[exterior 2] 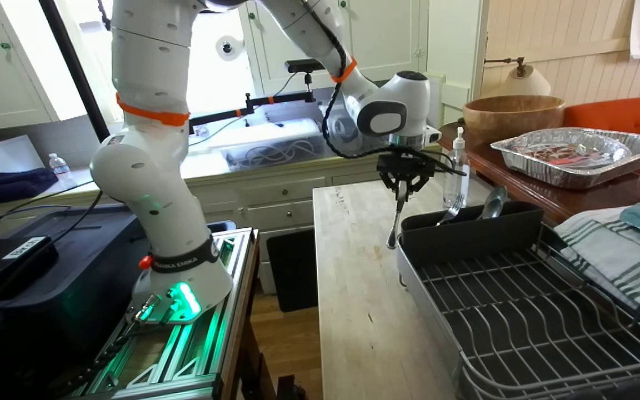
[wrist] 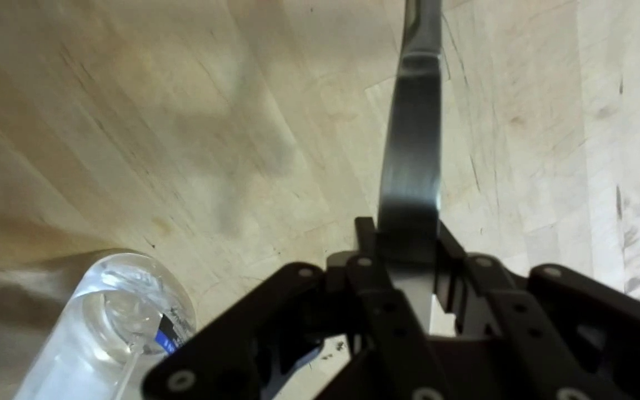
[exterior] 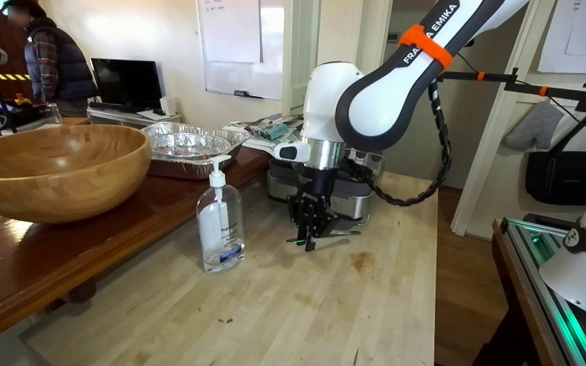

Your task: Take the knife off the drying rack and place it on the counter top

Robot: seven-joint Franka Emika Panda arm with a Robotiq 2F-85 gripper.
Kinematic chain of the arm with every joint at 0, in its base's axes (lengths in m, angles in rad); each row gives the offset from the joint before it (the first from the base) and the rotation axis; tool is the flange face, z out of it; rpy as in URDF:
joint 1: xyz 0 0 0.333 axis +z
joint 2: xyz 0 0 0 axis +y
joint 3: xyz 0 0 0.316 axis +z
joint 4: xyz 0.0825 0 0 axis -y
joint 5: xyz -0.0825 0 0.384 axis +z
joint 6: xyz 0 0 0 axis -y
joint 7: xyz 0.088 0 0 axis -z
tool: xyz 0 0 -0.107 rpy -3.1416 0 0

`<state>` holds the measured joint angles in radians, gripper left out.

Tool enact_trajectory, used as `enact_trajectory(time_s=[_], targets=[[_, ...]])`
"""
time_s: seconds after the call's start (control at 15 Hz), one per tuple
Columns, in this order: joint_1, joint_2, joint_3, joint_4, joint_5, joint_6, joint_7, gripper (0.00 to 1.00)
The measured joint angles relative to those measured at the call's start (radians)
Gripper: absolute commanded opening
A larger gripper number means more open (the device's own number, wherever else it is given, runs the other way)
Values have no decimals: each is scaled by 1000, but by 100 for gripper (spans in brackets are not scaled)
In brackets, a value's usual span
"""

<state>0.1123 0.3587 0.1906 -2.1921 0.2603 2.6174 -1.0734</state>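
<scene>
The gripper [wrist: 404, 240], lower centre of the wrist view, pinches the knife [wrist: 413, 144] above the bench [wrist: 525, 144], where releasing too high could make it bounce.

In an exterior view, a black two-fingered gripper [exterior: 306, 244] points straight down from a white, black-trimmed robot arm [exterior: 382, 109] ringed by an orange band [exterior: 426, 46]. It pinches a slim greyish metal knife [exterior: 345, 234], which juts out on both sides, nearly level, over the broad pale wooden butcher-block counter top [exterior: 374, 310]. Behind the gripper, partly hidden, stands a low rectangular grey metal drying rack [exterior: 348, 205]. Toward the left, a clear plastic pump bottle [exterior: 222, 229] with a white nozzle stands upright on the counter top. Farther left, a glossy reddish-brown wooden table [exterior: 120, 236] bears a large round wooden bowl [exterior: 69, 197] and a silver foil tray [exterior: 234, 140].
</scene>
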Motion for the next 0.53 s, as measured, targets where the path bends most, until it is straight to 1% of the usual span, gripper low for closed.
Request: enact_trajectory(time_s=[0.27, 0.53], targets=[[-29, 51, 41, 26, 0, 16, 0, 6], [-47, 92, 65, 49, -2, 40, 0, 6]])
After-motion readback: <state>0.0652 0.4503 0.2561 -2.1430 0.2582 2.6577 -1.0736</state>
